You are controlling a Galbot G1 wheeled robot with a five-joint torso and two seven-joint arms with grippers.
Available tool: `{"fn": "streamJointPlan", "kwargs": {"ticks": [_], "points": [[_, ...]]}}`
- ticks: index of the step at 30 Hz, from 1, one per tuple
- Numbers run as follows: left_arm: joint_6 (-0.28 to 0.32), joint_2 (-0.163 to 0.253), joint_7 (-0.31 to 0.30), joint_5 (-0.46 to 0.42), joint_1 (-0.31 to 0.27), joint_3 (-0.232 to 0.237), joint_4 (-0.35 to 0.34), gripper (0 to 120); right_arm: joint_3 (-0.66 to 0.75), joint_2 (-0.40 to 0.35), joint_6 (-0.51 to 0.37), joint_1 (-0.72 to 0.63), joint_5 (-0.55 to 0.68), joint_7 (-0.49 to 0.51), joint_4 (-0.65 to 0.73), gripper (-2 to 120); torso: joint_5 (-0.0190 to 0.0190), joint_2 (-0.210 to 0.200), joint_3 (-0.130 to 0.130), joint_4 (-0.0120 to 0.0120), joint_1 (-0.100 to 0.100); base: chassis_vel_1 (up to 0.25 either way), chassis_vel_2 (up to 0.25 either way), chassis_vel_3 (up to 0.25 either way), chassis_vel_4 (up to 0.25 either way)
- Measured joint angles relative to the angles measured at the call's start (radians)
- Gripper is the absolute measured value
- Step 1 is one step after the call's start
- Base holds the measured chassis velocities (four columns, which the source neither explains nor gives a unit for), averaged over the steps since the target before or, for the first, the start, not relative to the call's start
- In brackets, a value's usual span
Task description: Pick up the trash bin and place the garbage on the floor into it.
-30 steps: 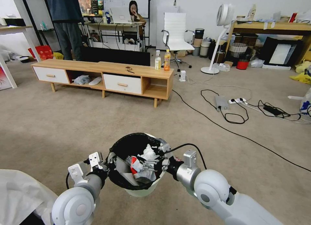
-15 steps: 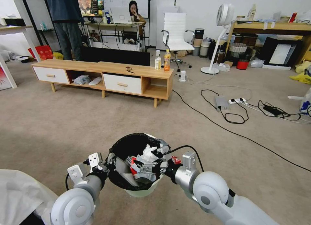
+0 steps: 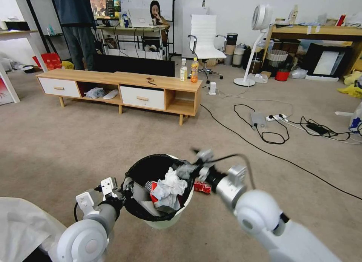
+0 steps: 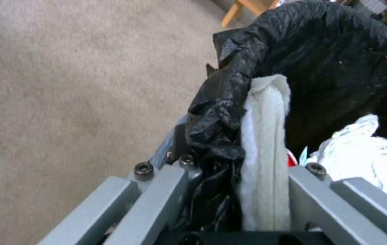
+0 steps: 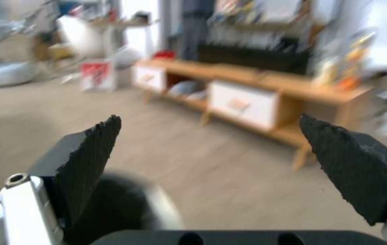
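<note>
A Galbot G1 stands on the flat beige-grey carpeted floor (image 3: 75,141) of a cluttered workroom, its left gripper (image 4: 241,200) clamped on the left rim of the small round white plastic trash bin (image 3: 166,221) lined with a black plastic bag (image 4: 320,61). The left wrist view shows the jaws closed over the folded bag and the white rim edge, the bin held at about 6 o'clock in the head view, just in front of the robot's body.

The right gripper (image 5: 212,160) is raised beside the bin's far rim at roughly 1 o'clock from it, its two black pads spread wide with nothing between them.

Inside the bin lie white crumpled tissue wads (image 3: 171,182), a red-and-white paper cup (image 3: 155,196) and greyish crumpled paper under them; the heap reaches close to the rim. A crushed red can (image 3: 202,187) remains on the carpet, touching or just beside the bin's wall at 3 o'clock, partly behind the right wrist.

The work appears nearly done, with the can the one piece of litter seen outside. To take it cleanly, the right gripper would do well to come down over the can's narrow sides, clear of the bin wall, while the left keeps the bin level and steady so the piled contents do not spill.

Close together at 12 o'clock, two upright drink bottles (image 3: 189,70) stand on a long low wooden cabinet (image 3: 124,89).
</note>
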Motion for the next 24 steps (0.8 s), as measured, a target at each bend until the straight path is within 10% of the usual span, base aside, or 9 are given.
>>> {"fn": "streamJointPlan", "kwargs": {"ticks": [12,24], "points": [[0.001,0.003,-0.009,-0.018,-0.036,-0.03,0.006,7,0.14,0.021,0.113,-0.102,-0.162,0.229,-0.079,100,0.0001,0.0,0.0,-0.0002,0.0,0.0,0.0,0.0,0.0],[0.004,0.013,-0.018,-0.033,-0.036,-0.03,0.002,7,0.13,0.093,0.159,-0.136,-0.26,0.24,-0.125,100,0.0,0.0,0.0,-0.0001,0.0,0.0,0.0,0.0,0.0]]}}
